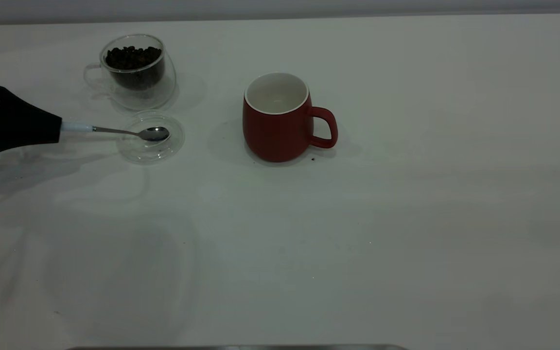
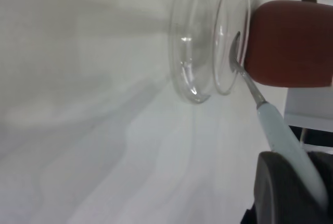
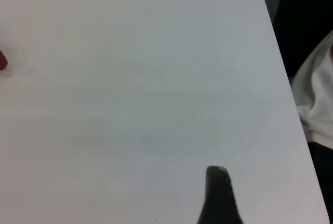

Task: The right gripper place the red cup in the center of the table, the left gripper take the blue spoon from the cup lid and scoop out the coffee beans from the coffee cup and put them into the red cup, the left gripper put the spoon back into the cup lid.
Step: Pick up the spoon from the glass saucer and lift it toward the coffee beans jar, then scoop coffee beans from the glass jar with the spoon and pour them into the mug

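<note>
A: Spoon first. Where is it?
B: The blue spoon (image 1: 129,130) slants down from the claw, its metal bowl resting in the cup lid (image 1: 173,146), its pale handle clenched in the left claw (image 1: 59,127) at the desk's left edge.
A: And the cups?
B: The coffee cup (image 1: 136,70) stands just behind the lid, holding the coffee beans (image 1: 131,57). The red cup (image 1: 277,129) stands upright near the middle of the desk (image 1: 358,233), handle toward the right, its white inside bare, well apart from the lid.
A: Right arm?
B: Out of the exterior view. Its wrist view shows one dark fingertip of the right claw (image 3: 221,198) over bare desk; clenched or released, I cannot tell.
A: Any writing or brands?
B: None readable on either cup, the lid or the spoon.
</note>
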You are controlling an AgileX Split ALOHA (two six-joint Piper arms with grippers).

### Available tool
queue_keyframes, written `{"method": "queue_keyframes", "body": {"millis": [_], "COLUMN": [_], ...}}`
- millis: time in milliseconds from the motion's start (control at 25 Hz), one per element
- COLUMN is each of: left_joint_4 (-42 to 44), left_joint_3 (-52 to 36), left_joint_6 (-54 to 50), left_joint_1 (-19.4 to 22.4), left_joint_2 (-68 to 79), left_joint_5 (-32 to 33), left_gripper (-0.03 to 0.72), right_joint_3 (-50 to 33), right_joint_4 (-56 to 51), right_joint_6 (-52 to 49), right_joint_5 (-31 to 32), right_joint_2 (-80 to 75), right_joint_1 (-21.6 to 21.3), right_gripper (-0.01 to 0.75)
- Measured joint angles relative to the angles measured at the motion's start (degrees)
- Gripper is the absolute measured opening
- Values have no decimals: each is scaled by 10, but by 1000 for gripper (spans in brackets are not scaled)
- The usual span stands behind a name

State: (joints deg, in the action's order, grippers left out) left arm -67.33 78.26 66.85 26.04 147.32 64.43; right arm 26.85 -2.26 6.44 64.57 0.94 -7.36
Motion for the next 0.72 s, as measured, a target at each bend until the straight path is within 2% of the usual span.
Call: {"method": "queue_keyframes", "body": {"millis": [480,720], "left_joint_4": [11,12], "left_joint_3": [57,76], "left_joint_6": [-6,66], "left_joint_1": [7,5], "left_joint_2": [-120,-148], "left_joint_5": [12,19], "left_gripper": [126,126], "right_joint_3": [0,0], "right_joint_4": [0,0], "right_joint_6": [0,0], "right_joint_5": [0,0], "right_joint_2": [0,0], "right_joint_1": [0,0], "right_gripper": [573,573]}}
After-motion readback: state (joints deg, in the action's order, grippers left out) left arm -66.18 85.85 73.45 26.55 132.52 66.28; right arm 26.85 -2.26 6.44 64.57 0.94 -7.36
